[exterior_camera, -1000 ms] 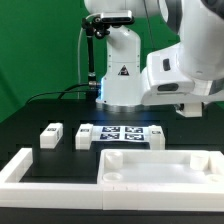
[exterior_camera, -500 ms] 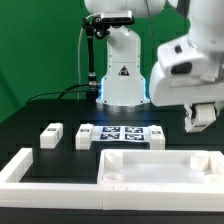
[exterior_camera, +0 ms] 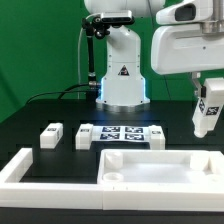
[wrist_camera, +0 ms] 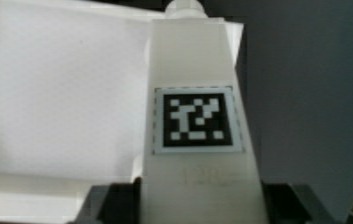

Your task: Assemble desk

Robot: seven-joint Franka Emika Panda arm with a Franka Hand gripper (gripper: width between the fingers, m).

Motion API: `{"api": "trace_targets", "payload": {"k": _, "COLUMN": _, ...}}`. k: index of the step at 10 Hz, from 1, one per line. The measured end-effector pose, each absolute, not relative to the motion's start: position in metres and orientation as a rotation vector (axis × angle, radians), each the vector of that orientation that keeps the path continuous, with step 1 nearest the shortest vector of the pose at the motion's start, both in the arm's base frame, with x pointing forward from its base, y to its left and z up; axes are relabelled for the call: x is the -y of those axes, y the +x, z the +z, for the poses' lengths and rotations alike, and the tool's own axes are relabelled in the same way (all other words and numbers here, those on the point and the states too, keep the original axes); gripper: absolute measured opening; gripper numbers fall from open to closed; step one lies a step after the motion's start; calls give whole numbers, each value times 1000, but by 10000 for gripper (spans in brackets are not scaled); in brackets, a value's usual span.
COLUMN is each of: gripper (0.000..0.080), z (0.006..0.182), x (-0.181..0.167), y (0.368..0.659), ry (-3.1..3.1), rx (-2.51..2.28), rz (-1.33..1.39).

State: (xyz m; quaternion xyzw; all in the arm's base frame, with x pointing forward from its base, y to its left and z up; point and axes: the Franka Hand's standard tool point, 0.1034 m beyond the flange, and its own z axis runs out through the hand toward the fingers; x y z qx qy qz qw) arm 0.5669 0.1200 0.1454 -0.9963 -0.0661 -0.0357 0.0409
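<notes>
While the gripper (exterior_camera: 207,92) is clamped on 1 leg block (exterior_camera: 209,120) at its upper end, the block hangs upright in the air near the exterior view's right end of the tabletop (exterior_camera: 160,170), apart from it. In the wrist view the fingers (wrist_camera: 105,203) press both narrow sides of the block.

Hazards, as judged:
- Pivot or slip. The plastic looks smooth and hard, and the hold sits at 1 end, so a side contact at the free end could rotate the block between the pads.
- Misalignment. If the free end lands off its seat, it would bear on the raised rim and could push the loose tabletop across the black table (exterior_camera: 30,115).
- Whether the free end carries a narrower stud cannot be confirmed.

Materials and shapes:
- Leg block: white plastic, long rectangular prism, black-and-white square tags (wrist_camera: 196,120) on 2 flat faces.
- Tabletop: white slab, recessed face, raised rim.
- 3 spare leg blocks (exterior_camera: 50,133) (exterior_camera: 85,134) lie flat beside the marker board (exterior_camera: 122,136).
</notes>
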Motion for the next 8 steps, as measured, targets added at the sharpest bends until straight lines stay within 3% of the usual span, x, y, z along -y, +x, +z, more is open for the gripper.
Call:
{"api": "trace_targets", "payload": {"k": 4, "gripper": 288, "z": 161, "x": -102, "y": 617, "ry": -3006, "rx": 232, "rz": -441}}
{"api": "trace_targets", "payload": {"k": 6, "gripper": 288, "z": 169, "x": -123, "y": 625, "ry": -2962, "rx": 278, "rz": -659}}
{"api": "trace_targets", "payload": {"k": 8, "gripper": 288, "z": 167, "x": -118, "y": 626, "ry": -2914, "rx": 248, "rz": -838}}
